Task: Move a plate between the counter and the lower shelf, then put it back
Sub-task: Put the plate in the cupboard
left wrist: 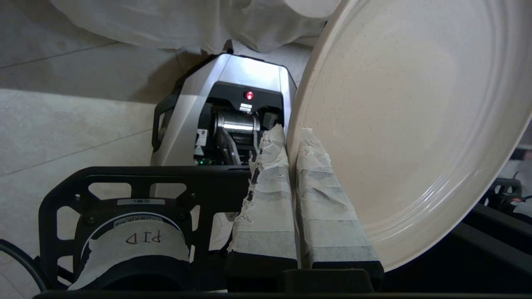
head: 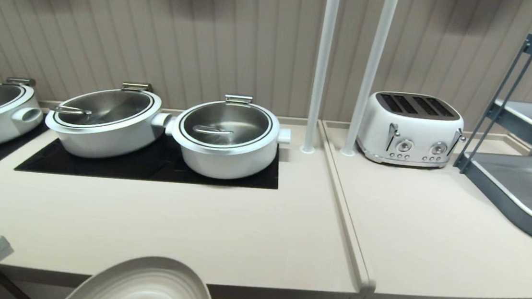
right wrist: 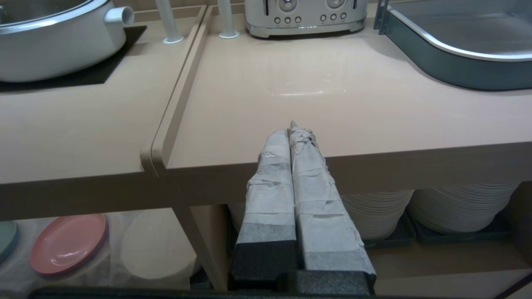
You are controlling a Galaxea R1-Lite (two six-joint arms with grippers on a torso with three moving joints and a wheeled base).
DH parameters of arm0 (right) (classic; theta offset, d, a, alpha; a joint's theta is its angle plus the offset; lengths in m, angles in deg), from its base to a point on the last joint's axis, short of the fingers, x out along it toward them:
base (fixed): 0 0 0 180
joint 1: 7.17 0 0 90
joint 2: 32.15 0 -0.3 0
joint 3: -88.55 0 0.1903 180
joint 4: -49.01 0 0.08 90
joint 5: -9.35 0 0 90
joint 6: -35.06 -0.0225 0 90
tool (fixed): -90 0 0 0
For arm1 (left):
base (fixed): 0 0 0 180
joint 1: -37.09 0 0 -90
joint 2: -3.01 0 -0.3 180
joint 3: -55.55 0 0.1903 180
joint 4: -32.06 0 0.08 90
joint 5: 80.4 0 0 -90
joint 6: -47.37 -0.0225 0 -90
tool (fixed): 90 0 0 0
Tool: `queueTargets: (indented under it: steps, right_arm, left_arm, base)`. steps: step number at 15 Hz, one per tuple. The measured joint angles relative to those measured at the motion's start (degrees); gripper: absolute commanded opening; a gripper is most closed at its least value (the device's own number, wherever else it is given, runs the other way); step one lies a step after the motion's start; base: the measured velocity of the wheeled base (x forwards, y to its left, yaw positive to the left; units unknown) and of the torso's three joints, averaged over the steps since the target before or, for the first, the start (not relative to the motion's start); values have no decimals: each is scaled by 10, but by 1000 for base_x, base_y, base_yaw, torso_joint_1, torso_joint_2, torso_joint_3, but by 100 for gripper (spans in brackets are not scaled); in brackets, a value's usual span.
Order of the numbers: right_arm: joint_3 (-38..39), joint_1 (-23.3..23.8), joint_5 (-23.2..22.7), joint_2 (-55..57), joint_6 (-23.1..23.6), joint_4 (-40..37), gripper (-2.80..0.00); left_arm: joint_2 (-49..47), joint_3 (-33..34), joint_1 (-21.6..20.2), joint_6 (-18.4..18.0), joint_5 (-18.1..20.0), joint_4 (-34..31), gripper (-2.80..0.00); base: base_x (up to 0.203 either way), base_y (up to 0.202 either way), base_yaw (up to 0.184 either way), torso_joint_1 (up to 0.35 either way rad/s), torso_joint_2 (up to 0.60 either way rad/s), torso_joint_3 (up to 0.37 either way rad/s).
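Below the front edge of the counter (head: 152, 236), the head view shows the cream plate (head: 143, 288) tipped up. It looks stiff, smooth and easy to break, so the rim is the best place to grab.

In the left wrist view, the left pincer (left wrist: 291, 137) is squeezed tight on the plate's rim.

In the right wrist view, the right pincer (right wrist: 293, 129) is closed and holds nothing.

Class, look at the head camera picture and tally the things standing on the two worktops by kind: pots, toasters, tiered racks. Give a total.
White pots on the black cooktop panels: 3
White toaster: 1
Grey tiered rack: 1
Total: 5
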Motion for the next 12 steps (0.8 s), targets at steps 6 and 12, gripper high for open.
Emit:
queueTargets:
  steps: [6,12]
  right_arm:
    - [0,0,0,0,0,0,-280]
    - [0,0,0,0,0,0,-280]
  left_arm:
    - [0,-5,9,0,-4,1,-280]
    - [1,-5,18,0,-5,1,-280]
  base:
    - [0,0,0,0,0,0]
    - [0,0,0,0,0,0]
